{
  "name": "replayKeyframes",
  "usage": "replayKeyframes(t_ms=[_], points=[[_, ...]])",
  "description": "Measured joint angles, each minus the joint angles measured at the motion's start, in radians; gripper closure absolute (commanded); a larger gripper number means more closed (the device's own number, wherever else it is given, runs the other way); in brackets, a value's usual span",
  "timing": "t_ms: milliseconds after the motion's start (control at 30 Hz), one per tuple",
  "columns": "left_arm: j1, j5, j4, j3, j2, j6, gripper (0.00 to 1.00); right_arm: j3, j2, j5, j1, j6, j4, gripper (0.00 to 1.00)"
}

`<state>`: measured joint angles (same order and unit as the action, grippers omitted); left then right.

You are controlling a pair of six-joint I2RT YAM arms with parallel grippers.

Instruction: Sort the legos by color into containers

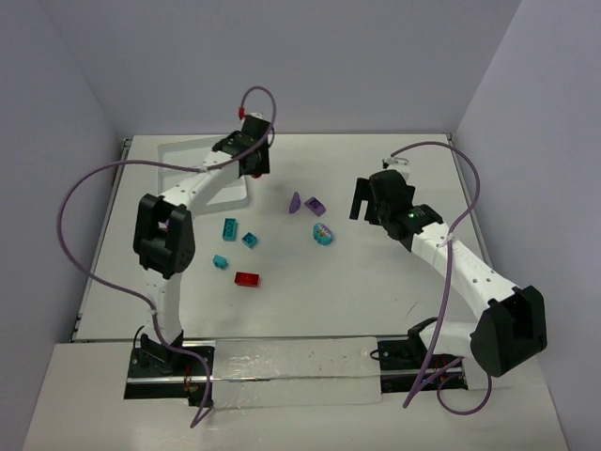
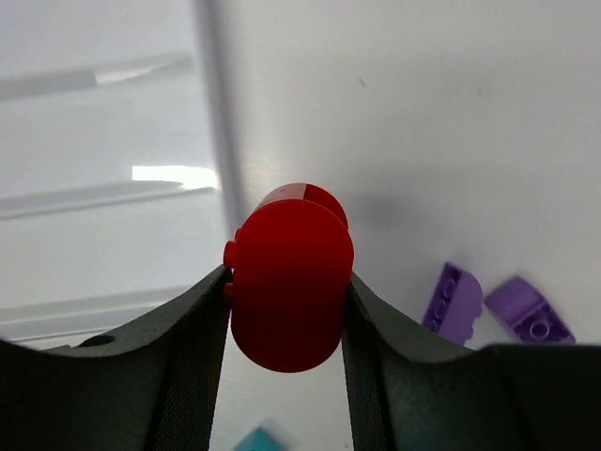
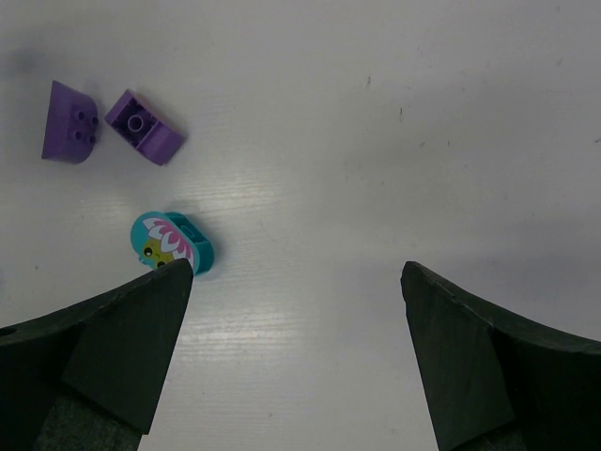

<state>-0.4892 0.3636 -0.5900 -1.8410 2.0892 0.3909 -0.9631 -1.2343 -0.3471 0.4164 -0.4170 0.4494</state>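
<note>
Top view: left gripper (image 1: 252, 162) hangs at the white tray's (image 1: 188, 150) edge, with loose legos (image 1: 250, 240) between the arms. Left wrist: fingers clamp a red rounded brick (image 2: 289, 277) by its sides; likely light, hard, slick. Right wrist: right gripper (image 3: 296, 282) spread, empty, beside the teal rounded piece (image 3: 172, 242).

red legos (image 1: 247, 278) 2 | purple legos (image 1: 295, 202) 3 | teal legos (image 1: 229, 226) 3 | rounded teal lego (image 1: 322, 234) 1 | tray (image 1: 183, 155) 1
</note>
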Motion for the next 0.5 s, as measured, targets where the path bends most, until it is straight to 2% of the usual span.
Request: replayKeyframes(t_ms=[267,500], points=[[0.225,0.026,-0.030,-0.116,-0.010,0.061,0.84,-0.026,0.000,-0.018,0.000,0.007,0.005,0.00],[0.349,0.016,-0.044,-0.238,0.126,0.116,0.80,-0.026,0.000,-0.009,0.000,0.006,0.009,0.00]])
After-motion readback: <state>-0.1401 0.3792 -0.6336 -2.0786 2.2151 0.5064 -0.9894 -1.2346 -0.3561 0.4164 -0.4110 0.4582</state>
